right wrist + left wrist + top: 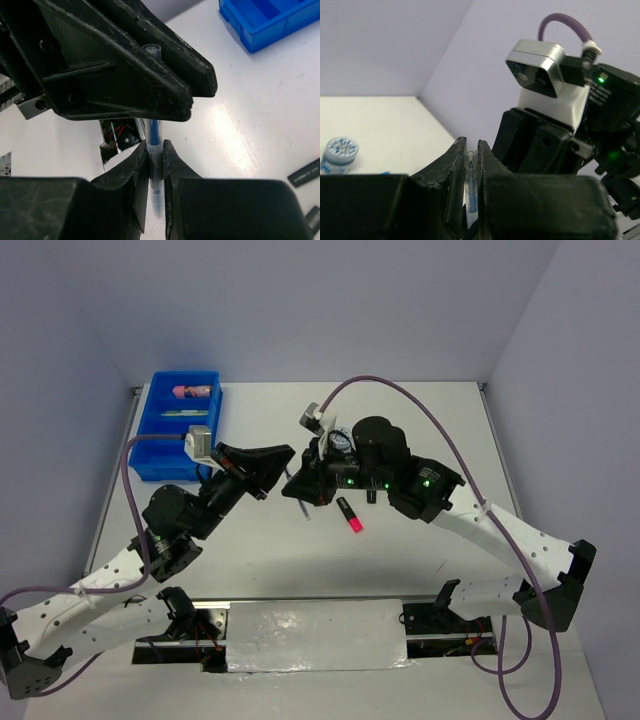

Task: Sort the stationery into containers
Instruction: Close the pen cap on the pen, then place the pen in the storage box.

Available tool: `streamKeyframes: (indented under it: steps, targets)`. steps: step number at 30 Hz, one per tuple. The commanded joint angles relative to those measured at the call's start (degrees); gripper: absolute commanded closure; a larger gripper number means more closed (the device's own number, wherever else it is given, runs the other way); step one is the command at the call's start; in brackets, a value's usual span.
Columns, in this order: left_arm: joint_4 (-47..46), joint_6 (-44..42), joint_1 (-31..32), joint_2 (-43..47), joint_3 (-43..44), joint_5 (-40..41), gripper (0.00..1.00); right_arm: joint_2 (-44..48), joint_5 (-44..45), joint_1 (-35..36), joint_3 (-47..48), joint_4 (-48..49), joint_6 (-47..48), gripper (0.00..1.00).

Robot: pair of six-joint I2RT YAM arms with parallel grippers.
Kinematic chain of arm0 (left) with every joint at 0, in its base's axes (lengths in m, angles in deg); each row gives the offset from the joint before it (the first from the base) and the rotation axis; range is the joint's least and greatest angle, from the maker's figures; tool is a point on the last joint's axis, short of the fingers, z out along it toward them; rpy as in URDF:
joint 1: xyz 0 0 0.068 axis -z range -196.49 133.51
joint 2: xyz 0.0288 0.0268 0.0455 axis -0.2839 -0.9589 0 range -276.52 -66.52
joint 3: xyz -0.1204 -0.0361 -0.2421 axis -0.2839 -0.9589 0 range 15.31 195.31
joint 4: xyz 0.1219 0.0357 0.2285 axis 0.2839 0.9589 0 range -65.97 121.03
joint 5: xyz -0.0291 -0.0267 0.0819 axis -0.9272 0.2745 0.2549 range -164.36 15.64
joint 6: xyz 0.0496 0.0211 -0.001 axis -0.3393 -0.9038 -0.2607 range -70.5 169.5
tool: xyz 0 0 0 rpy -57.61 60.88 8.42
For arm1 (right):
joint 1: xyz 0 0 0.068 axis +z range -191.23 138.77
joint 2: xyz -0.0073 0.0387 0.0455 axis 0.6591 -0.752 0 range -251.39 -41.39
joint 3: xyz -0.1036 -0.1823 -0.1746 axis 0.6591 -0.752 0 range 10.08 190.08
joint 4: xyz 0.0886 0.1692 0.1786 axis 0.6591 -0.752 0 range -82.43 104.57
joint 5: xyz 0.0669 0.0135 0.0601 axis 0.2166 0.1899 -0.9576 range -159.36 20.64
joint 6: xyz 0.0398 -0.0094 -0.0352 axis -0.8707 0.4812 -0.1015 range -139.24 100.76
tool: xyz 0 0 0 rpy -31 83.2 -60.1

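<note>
A thin clear pen with a blue core (pixel 470 172) is held at both ends above the table's middle. My left gripper (pixel 468 145) is shut on one end, and my right gripper (pixel 156 149) is shut on the other end of the pen (pixel 155 135). In the top view the two grippers, left (pixel 283 465) and right (pixel 300 487), meet tip to tip. The blue tray (pixel 150 435) stands at the far left and holds a pink cylinder (pixel 192 392) and a thin pen (pixel 185 412). A black marker with a pink cap (pixel 349 515) lies on the table under the right arm.
A round blue-grey patterned disc (pixel 340 151) stands on the table at the left of the left wrist view. A black marker (pixel 305 172) lies at the right edge of the right wrist view. The tray's corner (pixel 270 20) shows there too. Grey walls surround the table.
</note>
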Motion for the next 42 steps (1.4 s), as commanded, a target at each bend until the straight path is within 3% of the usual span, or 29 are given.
streamKeyframes:
  steps: [1,2,3,4,8,11,12,15,18,23,25,26,27,29,31,32,33,34,36,37,40,42]
  targets:
    - [25.6,-5.5,2.5,0.7,4.5,3.2,0.77,4.8,1.3,-0.5,-2.9,23.0,0.9,1.00]
    - [26.6,-6.0,2.5,0.9,7.8,4.6,0.70,5.6,1.8,-0.3,-4.5,22.9,0.9,1.00]
    - [27.3,-6.5,2.5,0.9,9.2,5.7,0.53,6.0,2.3,-0.1,-7.2,22.7,0.7,1.00]
    - [28.2,-7.0,2.5,0.8,10.7,6.9,0.50,6.3,3.2,0.2,-8.2,22.5,0.4,1.00]
    - [30.3,-8.3,2.5,-1.9,18.5,6.9,0.54,7.5,5.5,0.2,-10.9,21.1,-0.4,1.00]
    - [31.8,-7.8,2.5,-4.1,19.6,5.8,0.58,7.5,5.7,0.2,-10.4,19.8,-0.3,1.00]
    - [31.5,-7.8,2.5,-4.4,19.4,5.3,0.74,7.6,5.3,0.2,-10.4,19.6,-0.3,1.00]
    - [31.3,-6.9,2.5,-5.4,17.8,3.5,0.81,7.8,6.1,0.3,-10.9,20.0,-0.4,1.00]
    - [31.0,-5.8,2.5,-6.0,15.4,1.0,0.75,7.7,7.4,0.3,-10.6,20.2,-0.7,1.00]
    - [31.0,-4.7,2.5,-7.1,13.2,-1.1,0.54,6.0,8.1,0.3,-8.7,19.7,-1.4,1.00]
    - [31.1,-4.5,2.5,-7.4,12.8,-0.9,0.54,5.9,8.9,0.2,-8.5,20.0,-1.9,1.00]
    - [31.1,-4.5,2.5,-7.3,12.4,-0.7,0.55,5.8,9.1,0.2,-8.3,20.2,-2.0,1.00]
    - [31.2,-4.6,2.5,-7.1,12.3,-0.4,0.65,5.7,9.0,0.2,-8.2,20.2,-2.0,1.00]
    - [31.4,-4.6,2.5,-6.9,12.3,0.6,1.00,5.5,8.6,0.2,-8.1,20.1,-2.1,1.00]
    - [31.0,-5.6,2.5,-6.5,12.2,1.5,1.00,5.3,8.1,0.2,-8.5,20.8,-2.3,1.00]
    - [31.0,-5.6,2.5,-6.4,11.9,2.5,1.00,5.5,7.7,0.3,-9.4,21.1,-2.4,0.97]
    - [31.0,-5.4,2.4,-6.3,11.9,4.0,1.00,5.5,8.1,0.2,-9.9,21.4,-2.7,0.86]
    - [31.8,-5.0,2.4,-6.5,12.4,8.4,1.00,5.6,8.8,0.1,-11.1,21.6,-3.1,0.54]
    - [34.4,-1.8,0.7,-8.1,13.8,13.0,1.00,6.3,11.3,0.0,-12.6,21.1,-4.1,0.24]
    - [37.7,-0.2,-2.3,-9.5,15.7,16.4,1.00,6.9,14.0,-0.3,-14.6,21.0,-4.6,0.02]
    - [39.0,5.3,-9.5,-11.3,17.3,17.1,1.00,10.3,17.7,-1.5,-20.0,20.2,-7.3,0.00]
    - [36.4,8.2,-18.6,-12.6,17.1,14.4,1.00,14.6,24.3,-2.4,-23.2,19.0,-9.7,0.00]
